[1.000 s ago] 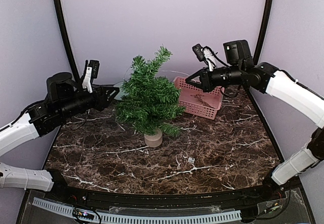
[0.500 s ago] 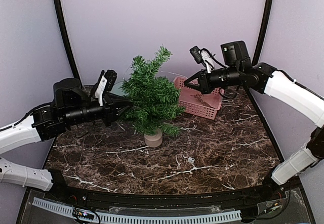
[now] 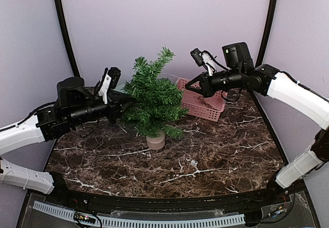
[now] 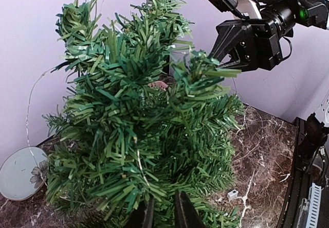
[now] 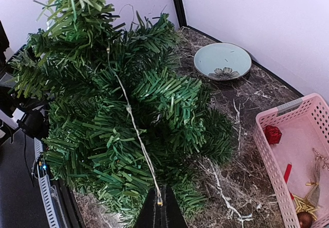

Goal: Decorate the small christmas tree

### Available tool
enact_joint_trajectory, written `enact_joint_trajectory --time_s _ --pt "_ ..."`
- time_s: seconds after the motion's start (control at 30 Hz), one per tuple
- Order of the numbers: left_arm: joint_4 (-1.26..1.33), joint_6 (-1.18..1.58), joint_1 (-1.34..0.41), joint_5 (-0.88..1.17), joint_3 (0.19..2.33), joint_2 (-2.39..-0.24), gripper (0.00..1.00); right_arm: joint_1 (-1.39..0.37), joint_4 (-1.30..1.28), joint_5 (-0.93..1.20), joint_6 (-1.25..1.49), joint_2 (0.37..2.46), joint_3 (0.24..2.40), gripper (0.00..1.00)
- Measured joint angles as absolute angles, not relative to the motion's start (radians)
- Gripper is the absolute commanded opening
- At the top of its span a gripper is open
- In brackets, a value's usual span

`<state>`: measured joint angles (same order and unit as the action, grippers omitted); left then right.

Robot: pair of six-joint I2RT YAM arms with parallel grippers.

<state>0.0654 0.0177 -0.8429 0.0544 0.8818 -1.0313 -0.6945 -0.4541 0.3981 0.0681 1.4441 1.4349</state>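
1. Top view: the small christmas tree [image 3: 151, 97] stands upright on its tan base, mid-desk [image 3: 221, 156]. The left end effector [image 3: 125, 103] is in at its left flank. The right end effector [image 3: 191, 86] is at its right, in front of the pink basket [image 3: 203, 113]. The basket's contents are too small to read from here.
2. Left wrist: needles fill the frame. The left end effector [image 4: 162, 215] shows a narrow gap stuffed with greenery, its fingers cut off by the bottom edge, so I cannot tell whether it clamps anything. A pale plate [image 4: 20, 171] lies on the desk at far left, partly behind branches.
3. Right wrist: the right end effector [image 5: 160, 207] is pinched tight on a thin wire [image 5: 136, 130] that runs up across the branches. The basket, cropped at the right edge, holds a red ornament [image 5: 272, 134], a red stick [image 5: 287, 172] and a gold star [image 5: 303, 206].
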Motion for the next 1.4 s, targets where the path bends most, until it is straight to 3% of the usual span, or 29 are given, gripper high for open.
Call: enact_joint_trajectory --time_s 0.47,0.7,1.4 --pt "0.081 -0.009 -0.843 0.042 0.882 -1.046 0.11 -0.707 -0.473 0.401 0.061 1.444 1.438 0.00" --pt "0.085 -0.021 -0.843 0.052 0.882 -1.061 0.00 -0.716 -0.481 0.402 0.060 1.444 1.468 0.00" --pt "0.151 -0.023 -0.887 0.156 0.890 -1.083 0.00 -0.820 -0.507 0.434 0.091 1.480 1.541 0.00"
